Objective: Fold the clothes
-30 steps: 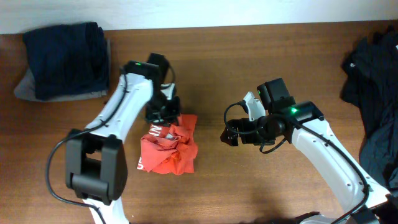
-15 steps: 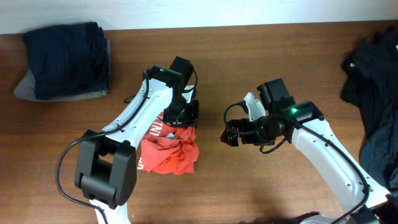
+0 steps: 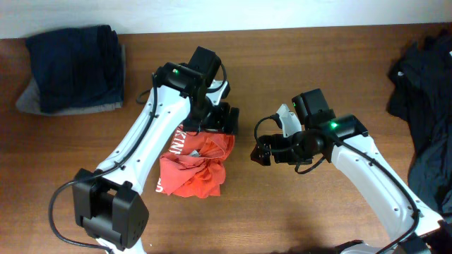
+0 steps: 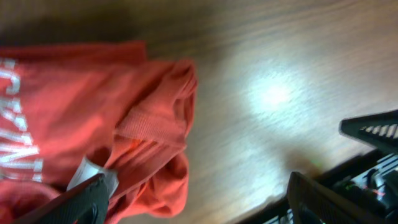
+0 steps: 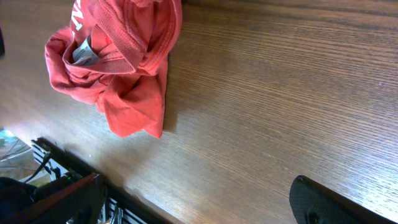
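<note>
Below the left end effector (image 4: 196,190) — orange-red T-shirt (image 4: 93,124) (crumpled); jaws apart.

1. The overhead view looks straight down from high above, taking in the whole desk (image 3: 282,212). The orange-red T-shirt (image 3: 194,169) lies left of centre.
2. The left wrist view hangs close over the desk, looking down between the spread fingers of the left hand (image 4: 205,199). The T-shirt fills the left half.
3. The right wrist view sits farther back, looking past the right hand (image 5: 199,199). The T-shirt is at upper left.
4. All three views share the T-shirt and the wood beside it.
</note>
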Motion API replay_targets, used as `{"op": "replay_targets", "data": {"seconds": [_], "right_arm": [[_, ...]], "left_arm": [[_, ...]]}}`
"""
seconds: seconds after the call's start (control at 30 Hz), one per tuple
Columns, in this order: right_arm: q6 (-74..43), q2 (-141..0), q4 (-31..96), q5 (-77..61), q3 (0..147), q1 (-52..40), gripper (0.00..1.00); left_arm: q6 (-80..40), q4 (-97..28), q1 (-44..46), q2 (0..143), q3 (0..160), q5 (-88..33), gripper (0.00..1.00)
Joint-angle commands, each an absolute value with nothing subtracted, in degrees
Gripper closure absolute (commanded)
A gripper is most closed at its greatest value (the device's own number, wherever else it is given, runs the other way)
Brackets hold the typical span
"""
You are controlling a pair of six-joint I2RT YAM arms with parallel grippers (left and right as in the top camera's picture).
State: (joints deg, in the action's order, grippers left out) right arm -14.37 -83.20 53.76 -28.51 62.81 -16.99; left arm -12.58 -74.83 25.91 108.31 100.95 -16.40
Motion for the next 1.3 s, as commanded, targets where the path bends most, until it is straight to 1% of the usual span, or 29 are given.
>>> {"op": "replay_targets", "data": {"seconds": [0.0,0.17,0.33,0.43,0.47,0.53,0.67,0.83,0.97,1.1,1.27], "right_arm": [[-14.0,-83.0,54.0,-28.2,63.5,-17.4,0.01],[-14.0,-83.0,54.1,-28.2,63.5,-17.4,0.01],[-14.0,-83.0,54.0,-28.2,63.5,-17.4,0.01],[-14.0,-83.0,54.0,-28.2,63.5,-17.4,0.01],[-14.0,-83.0,54.1,-28.2,63.5,-17.4,0.01],[-13.9,-83.0,54.2,-28.2,63.5,-17.4,0.01],[-13.9,-83.0,54.2,-28.2,63.5,-17.4,0.01],[-13.9,-83.0,54.7,-28.2,63.5,-17.4,0.01],[-13.9,-83.0,54.6,-28.2,63.5,-17.3,0.01],[-13.9,-83.3,54.3,-28.2,63.5,-17.7,0.01],[-13.9,-83.6,54.2,-28.2,63.5,-18.0,0.01]], "left_arm": [[-11.0,-77.8,23.3,107.6,101.4,-10.1,0.08],[-11.0,-86.5,17.3,107.6,101.4,-3.2,0.08],[-10.5,-91.2,13.0,107.7,101.3,-3.0,0.08],[-9.2,-92.2,12.4,107.7,100.7,-2.9,0.07],[-8.8,-92.1,12.4,107.7,100.1,-2.9,0.04],[-8.8,-90.7,12.4,107.7,98.4,-2.2,0.01],[-8.9,-84.9,11.8,107.8,92.9,-2.2,0.01],[-8.0,-81.3,8.5,107.9,86.5,-4.1,0.01],[-1.9,-77.3,5.8,107.9,83.0,-10.0,0.01],[2.6,-74.0,4.9,107.9,80.7,-16.8,0.01],[2.9,-71.4,5.0,107.9,78.4,-19.0,0.01]]}}
